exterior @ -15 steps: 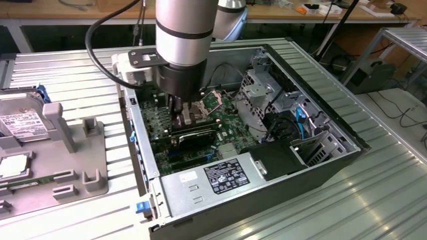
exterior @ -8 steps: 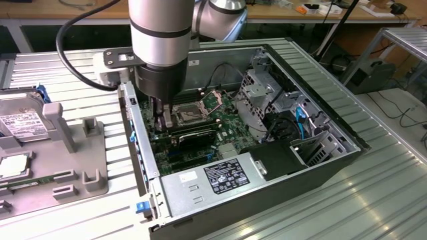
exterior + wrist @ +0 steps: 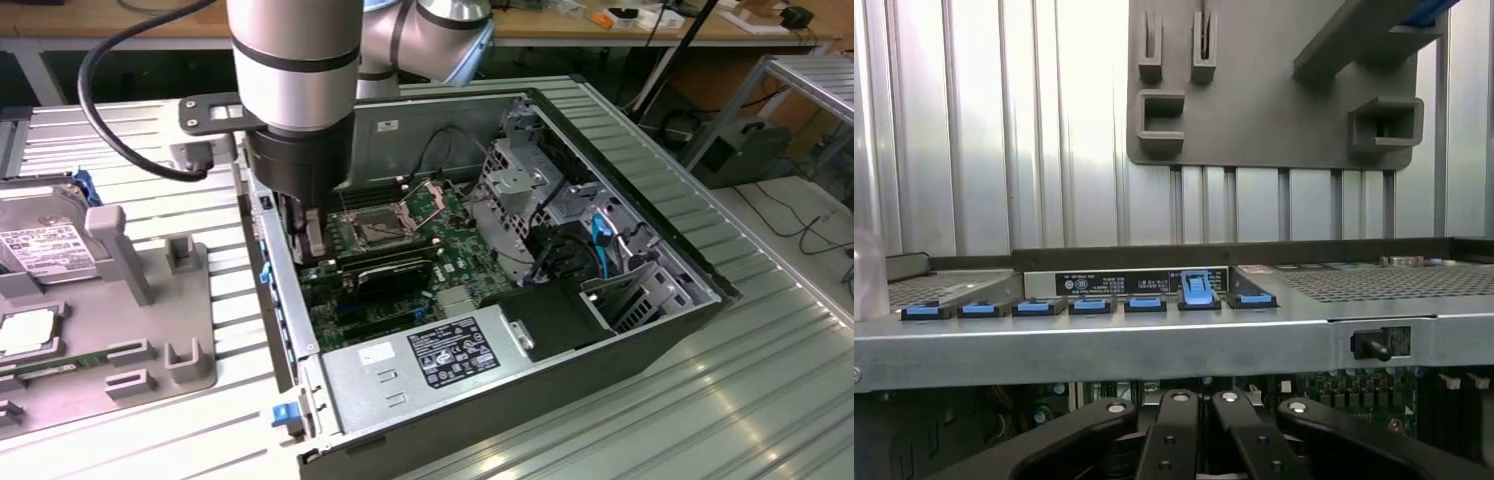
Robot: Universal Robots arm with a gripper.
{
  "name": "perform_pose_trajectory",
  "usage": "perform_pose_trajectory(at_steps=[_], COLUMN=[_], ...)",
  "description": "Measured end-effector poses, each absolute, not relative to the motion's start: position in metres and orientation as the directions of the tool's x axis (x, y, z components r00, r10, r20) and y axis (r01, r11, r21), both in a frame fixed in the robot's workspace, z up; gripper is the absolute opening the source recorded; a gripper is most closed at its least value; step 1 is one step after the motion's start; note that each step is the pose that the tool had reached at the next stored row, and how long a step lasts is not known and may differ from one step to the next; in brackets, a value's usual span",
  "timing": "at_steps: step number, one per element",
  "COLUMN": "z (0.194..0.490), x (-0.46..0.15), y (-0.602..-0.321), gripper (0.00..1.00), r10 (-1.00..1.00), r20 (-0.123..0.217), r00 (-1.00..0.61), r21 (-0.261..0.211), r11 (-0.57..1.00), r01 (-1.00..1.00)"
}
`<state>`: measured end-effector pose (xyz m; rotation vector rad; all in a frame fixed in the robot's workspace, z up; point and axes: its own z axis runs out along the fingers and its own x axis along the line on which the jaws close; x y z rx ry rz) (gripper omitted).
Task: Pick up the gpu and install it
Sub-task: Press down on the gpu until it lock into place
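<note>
The gpu [image 3: 391,277], a dark card with a green board edge, sits in the open computer case [image 3: 641,215] on the motherboard, just below the CPU socket [image 3: 378,226]. It appears to stand in a slot. My gripper [image 3: 315,243] reaches down inside the case along the wall on the exterior view's left, at the card's end there. Whether it touches the card I cannot tell. In the wrist view the gripper [image 3: 1200,462] has its fingers drawn together and shut, with nothing visible between them.
Several blue slot clips [image 3: 1089,305] line the case's rear wall, one of them [image 3: 1197,289] raised. A grey fixture tray [image 3: 174,300] outside the case holds a hard drive [image 3: 40,250] and a memory stick [image 3: 60,362]. The power supply [image 3: 427,365] and drive cage [image 3: 521,190] crowd the case.
</note>
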<state>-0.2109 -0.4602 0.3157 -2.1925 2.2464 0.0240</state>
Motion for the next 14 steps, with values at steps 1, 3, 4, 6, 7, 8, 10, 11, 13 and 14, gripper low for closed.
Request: perform_pose_trajectory(at_steps=[1,3,4,6,7,8,10,11,13,14], z=[0.3156,0.3156,0.3157,0.3156,0.3152,0.3145,0.3132,0.3125,0.3105,0.3098], x=[-0.2109,-0.2110,-0.2110,-0.2109,-0.2109,-0.2109,-0.2109,-0.2109,-0.2109,-0.2109], y=[-0.4602,-0.4603,-0.4603,-0.4603,-0.4603,-0.4603,-0.4604,-0.4604,-0.4604,-0.4605], gripper=[0.11,0.11,0.11,0.11,0.11,0.11,0.11,0.11,0.11,0.11], r10=[-1.000,-1.000,-1.000,-1.000,-1.000,-1.000,-1.000,-1.000,-1.000,-1.000], r20=[-0.013,-0.013,-0.013,-0.013,-0.013,-0.013,-0.013,-0.013,-0.013,-0.013], r00=[-0.024,-0.025,-0.025,-0.025,-0.025,-0.025,-0.025,-0.025,-0.026,-0.027], r21=[0.015,0.032,0.032,0.032,0.032,0.032,0.032,0.032,0.034,0.034], r11=[0.024,0.025,0.025,0.025,0.025,0.025,0.025,0.025,0.026,0.026], r01=[-1.000,-0.999,-0.999,-0.999,-0.999,-0.999,-0.999,-0.999,-0.999,-0.999])
